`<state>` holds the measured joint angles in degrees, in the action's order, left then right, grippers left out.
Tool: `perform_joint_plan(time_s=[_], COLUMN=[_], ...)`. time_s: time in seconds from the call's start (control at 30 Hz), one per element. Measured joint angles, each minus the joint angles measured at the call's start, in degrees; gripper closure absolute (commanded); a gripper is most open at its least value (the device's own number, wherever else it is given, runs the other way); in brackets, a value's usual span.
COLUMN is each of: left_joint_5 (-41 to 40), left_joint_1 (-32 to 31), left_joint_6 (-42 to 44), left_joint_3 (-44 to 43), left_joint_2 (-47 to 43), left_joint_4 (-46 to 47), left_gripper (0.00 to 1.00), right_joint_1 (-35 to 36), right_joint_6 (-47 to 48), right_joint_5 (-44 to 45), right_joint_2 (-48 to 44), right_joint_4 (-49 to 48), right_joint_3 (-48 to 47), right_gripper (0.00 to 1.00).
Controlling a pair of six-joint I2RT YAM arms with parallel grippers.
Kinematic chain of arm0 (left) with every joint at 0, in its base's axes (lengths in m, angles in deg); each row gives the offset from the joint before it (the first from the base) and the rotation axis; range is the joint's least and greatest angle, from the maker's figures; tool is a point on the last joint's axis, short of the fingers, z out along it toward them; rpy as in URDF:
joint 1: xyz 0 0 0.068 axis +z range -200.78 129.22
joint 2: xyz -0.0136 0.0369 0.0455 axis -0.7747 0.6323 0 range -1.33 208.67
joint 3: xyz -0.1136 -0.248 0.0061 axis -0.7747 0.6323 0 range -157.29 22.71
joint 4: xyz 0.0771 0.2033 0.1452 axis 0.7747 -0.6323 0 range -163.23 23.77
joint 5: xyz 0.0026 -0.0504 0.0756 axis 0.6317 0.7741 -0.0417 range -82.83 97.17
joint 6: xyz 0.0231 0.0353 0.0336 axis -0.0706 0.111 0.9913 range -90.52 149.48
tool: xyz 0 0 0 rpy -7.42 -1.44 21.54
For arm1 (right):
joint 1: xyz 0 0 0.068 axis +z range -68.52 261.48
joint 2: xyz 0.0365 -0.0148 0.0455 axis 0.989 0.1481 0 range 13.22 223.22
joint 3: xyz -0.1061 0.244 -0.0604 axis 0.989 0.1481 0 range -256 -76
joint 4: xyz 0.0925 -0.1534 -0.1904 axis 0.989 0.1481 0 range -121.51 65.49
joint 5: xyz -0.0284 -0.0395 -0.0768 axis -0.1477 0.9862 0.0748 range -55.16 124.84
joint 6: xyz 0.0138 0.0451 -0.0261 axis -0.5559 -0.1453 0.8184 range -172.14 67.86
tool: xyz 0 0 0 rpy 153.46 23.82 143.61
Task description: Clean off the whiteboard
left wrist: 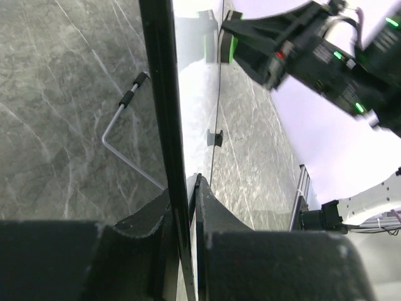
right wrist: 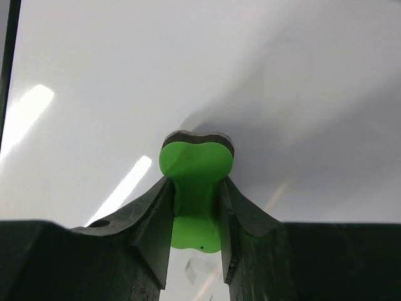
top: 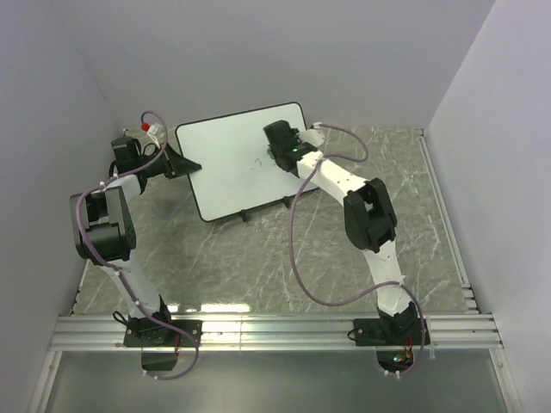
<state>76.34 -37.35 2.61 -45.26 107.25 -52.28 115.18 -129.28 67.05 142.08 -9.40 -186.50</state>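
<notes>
Glossy, smooth whiteboard [top: 241, 159] (mirror-like sheen) on marble-patterned tabletop [top: 258, 258].

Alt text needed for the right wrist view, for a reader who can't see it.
The right gripper is shut on a small bright green plastic eraser with a dark pad edge, held at the large glossy white rectangular whiteboard that fills the view. The board's thin black frame shows at the top left; no writing is visible.

The whiteboard [top: 225, 168] stands at the table's far middle, toward 12 o'clock, propped at a tilt on two small black feet [top: 246, 213] along its 6 o'clock edge. It is white with a thin black frame and rounded corners, its right end turned slightly toward 2 o'clock. A faint dark mark [top: 258, 163] shows near its centre; the rest looks clean.
</notes>
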Motion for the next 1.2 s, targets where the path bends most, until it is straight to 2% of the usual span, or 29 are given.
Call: perform_joint_plan(time_s=[0.23, 0.4, 0.6, 0.8, 0.97, 1.2], left_joint_5=[-0.5, -0.9, -0.9, -0.4, 0.0, 0.0], left_joint_1=[0.0, 0.0, 0.0, 0.0, -0.2, -0.1], left_joint_6=[0.3, 1.4, 1.7, 1.2, 0.5, 0.2], left_joint_3=[0.0, 0.0, 0.0, -0.2, -0.3, -0.5], left_joint_2=[0.0, 0.0, 0.0, 0.0, 0.0, 0.0], left_joint_4=[-0.2, -0.2, -0.2, -0.2, 0.1, 0.0], left_gripper=[1.00, 1.00, 1.00, 1.00, 1.00, 1.00], right_joint_1=[11.4, 15.0, 11.9, 3.4, -1.1, -0.2], right_joint_6=[-4.2, -5.9, -6.2, -5.4, -3.8, -4.4], right_joint_5=[-1.6, -3.8, -4.2, -2.7, -1.9, 0.2], right_joint_2=[-0.2, -0.7, -4.1, -6.9, -5.7, -2.2], right_joint_4=[-0.4, -0.2, -0.9, -2.4, -3.5, -1.1], right_joint_3=[0.0, 2.4, 8.8, 14.7, 13.2, 7.3], right_gripper=[1.00, 1.00, 1.00, 1.00, 1.00, 1.00])
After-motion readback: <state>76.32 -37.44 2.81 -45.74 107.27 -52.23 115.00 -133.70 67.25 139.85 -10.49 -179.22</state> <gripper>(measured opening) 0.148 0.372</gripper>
